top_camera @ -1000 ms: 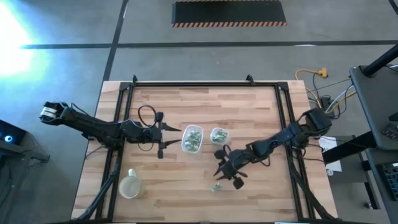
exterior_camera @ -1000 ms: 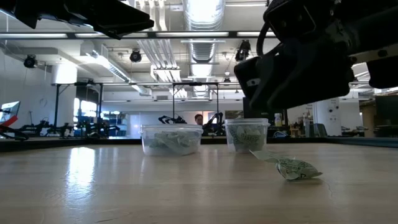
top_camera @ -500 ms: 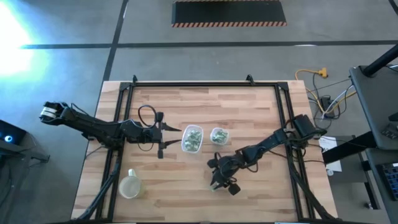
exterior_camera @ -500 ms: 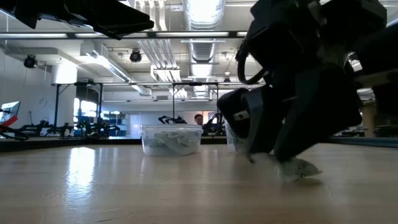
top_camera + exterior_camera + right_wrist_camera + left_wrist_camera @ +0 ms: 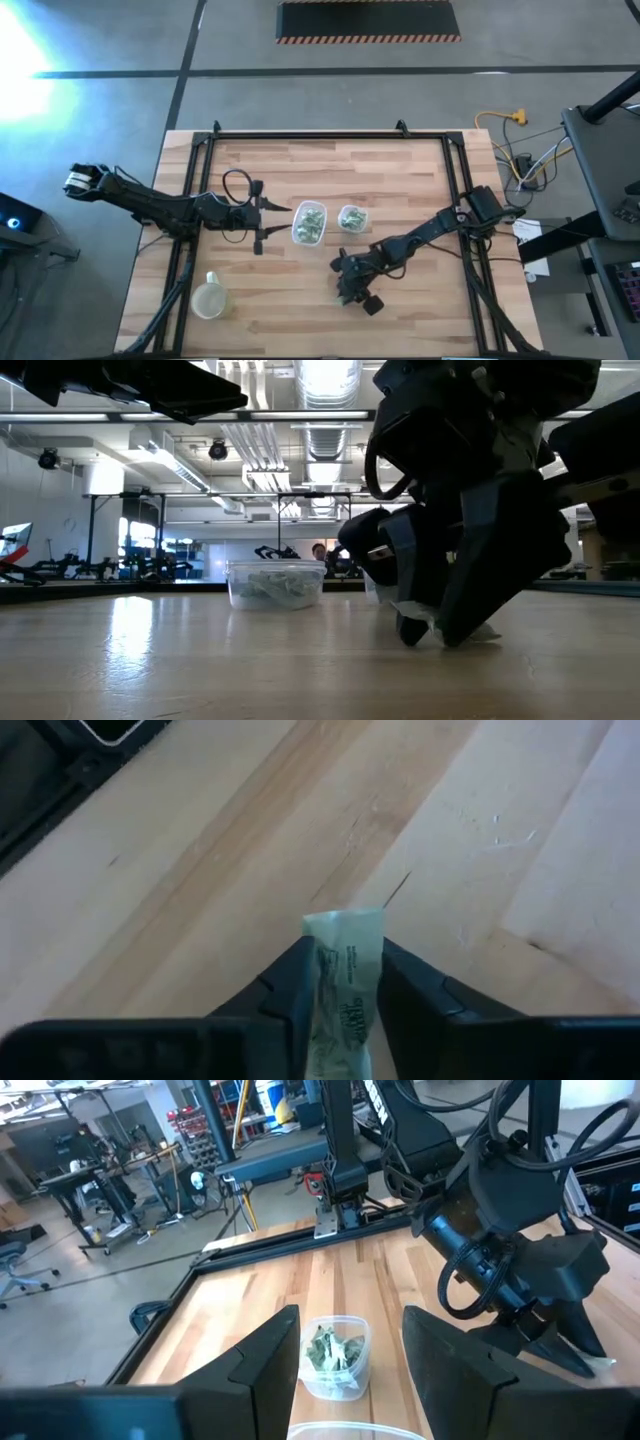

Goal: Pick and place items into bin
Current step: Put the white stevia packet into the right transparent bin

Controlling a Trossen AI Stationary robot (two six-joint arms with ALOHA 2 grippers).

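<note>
I see a pale-green packet (image 5: 345, 982) pinched between my right gripper's (image 5: 340, 1005) fingers, low on the table (image 5: 400, 190) in front of two tubs (image 5: 308, 224), while my left gripper (image 5: 268, 222) waits open beside them

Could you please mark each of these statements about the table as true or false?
1. The right gripper has a pale-green wrapped packet between its fingers. True.
2. The left gripper is down on the wood next to that packet. False: it waits beside the larger clear tub, well away from the packet.
3. Two clear tubs of packets stand side by side near the table's middle. True: the smaller tub stands beside the larger one.
4. The packet at the right gripper already lies inside a tub. False: it is at the bare tabletop, outside both tubs.
5. A pale round mug stands near the table's front left. True.
</note>
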